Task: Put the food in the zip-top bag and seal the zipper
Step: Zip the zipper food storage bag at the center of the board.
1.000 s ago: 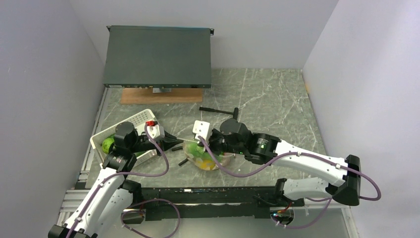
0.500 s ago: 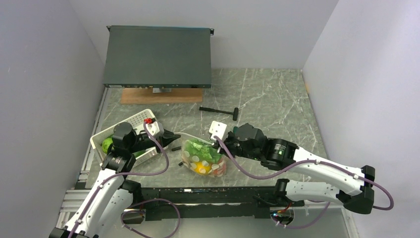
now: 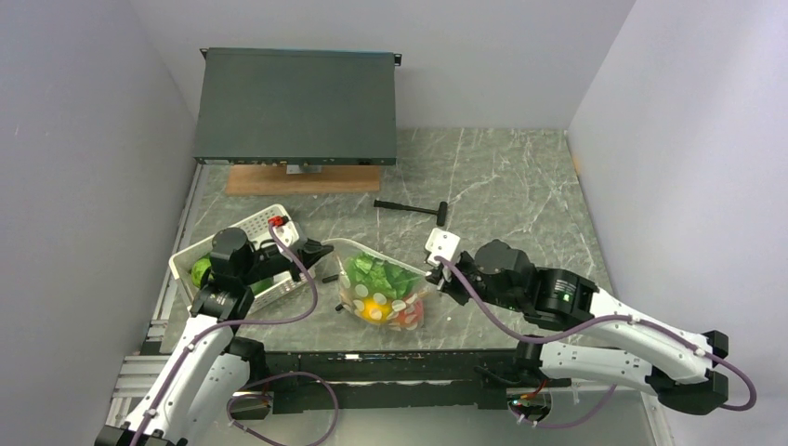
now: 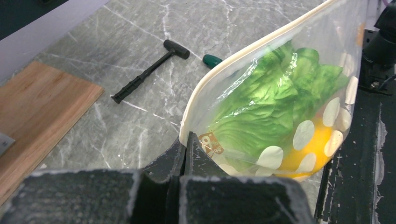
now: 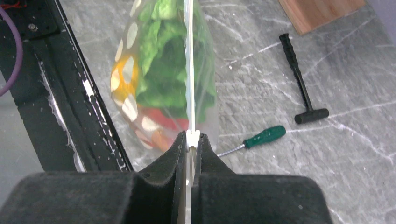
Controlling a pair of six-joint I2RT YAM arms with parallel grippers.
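Food (image 3: 376,277) is packed inside the soft, clear zip-top bag (image 3: 383,299) printed with white dots: crinkly green leaves (image 4: 261,98), a round yellow piece (image 4: 310,149) and something red (image 5: 163,119). The bag is held over the near middle of the grey marble table (image 3: 502,186), stretched between both arms. One corner is pinched tight by the left gripper (image 4: 187,145). The other end of the thin pale zipper (image 5: 189,70) is squeezed in the right gripper (image 5: 190,140). Whether the bag's bottom touches the table cannot be told. A black hammer (image 3: 412,208) lies behind, and a green-handled screwdriver (image 5: 264,136) is partly hidden.
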